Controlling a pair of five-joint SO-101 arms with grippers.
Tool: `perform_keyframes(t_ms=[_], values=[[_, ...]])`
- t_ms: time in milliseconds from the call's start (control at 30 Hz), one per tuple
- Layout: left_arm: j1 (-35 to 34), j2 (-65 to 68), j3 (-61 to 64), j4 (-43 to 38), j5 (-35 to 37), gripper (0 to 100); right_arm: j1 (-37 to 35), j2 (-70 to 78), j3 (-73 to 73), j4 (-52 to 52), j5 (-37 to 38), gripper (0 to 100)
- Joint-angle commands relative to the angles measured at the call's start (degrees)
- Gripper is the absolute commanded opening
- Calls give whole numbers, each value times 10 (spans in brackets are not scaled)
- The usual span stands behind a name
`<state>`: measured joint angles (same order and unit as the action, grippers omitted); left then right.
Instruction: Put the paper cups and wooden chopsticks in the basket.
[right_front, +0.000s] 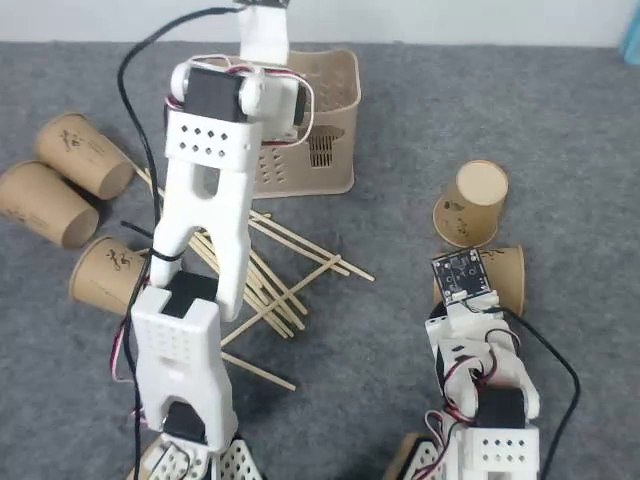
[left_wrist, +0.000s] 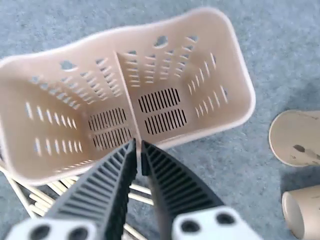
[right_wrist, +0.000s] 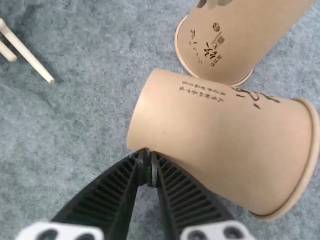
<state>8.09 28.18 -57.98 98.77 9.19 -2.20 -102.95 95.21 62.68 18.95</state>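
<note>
Far left, three paper cups (right_front: 47, 205) lie on their sides on the grey carpet (right_front: 560, 110), bunched close and well apart from both my claws. Next along, my left arm (right_front: 205, 190) stretches over the loose pile of wooden chopsticks (right_front: 265, 270), which fan across the carpet in front of the basket (right_front: 335, 100), some reaching right up to its near wall. My left claw (left_wrist: 138, 145) hangs over that basket, tips above the near rim and pointing down into the hollow. The jaws are drawn fully together, with no gap between them. A thin pale line runs from the tips straight into the basket. It could be a stick or a rib of the basket wall, I can't tell, so I won't call it a catch. The basket itself stands upright, mouth up. Over to the right, an upturned cup (right_front: 472, 205) stands mouth down with its flat base on top, and just beside it, nearer my right arm, a toppled cup (right_front: 508, 275) lies on its side. My right claw (right_wrist: 148, 157) is down low over the carpet, jaws pressed together and pinching nothing, tips right up against the edge of the toppled cup's base.
</note>
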Motion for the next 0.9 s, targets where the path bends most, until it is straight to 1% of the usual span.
perform_keyframes(t_ms=[0,100,167,200,333,467,733,867], values=[[-12,-28,-54,19,-17,24,-4,-5,11,1,6,9],[-11,-28,-96,19,-10,118,-4,-5,11,1,6,9],[-9,-28,-116,19,16,178,-4,-5,11,1,6,9],[-4,-28,-125,19,30,192,-4,-5,11,1,6,9],[39,-21,-146,13,41,173,-4,-5,11,1,6,9],[73,-21,-107,-25,41,154,-3,-5,11,1,6,9],[76,-21,37,-146,41,159,-1,-5,11,1,6,9],[81,-21,63,-175,41,159,-1,-5,11,1,6,9]])
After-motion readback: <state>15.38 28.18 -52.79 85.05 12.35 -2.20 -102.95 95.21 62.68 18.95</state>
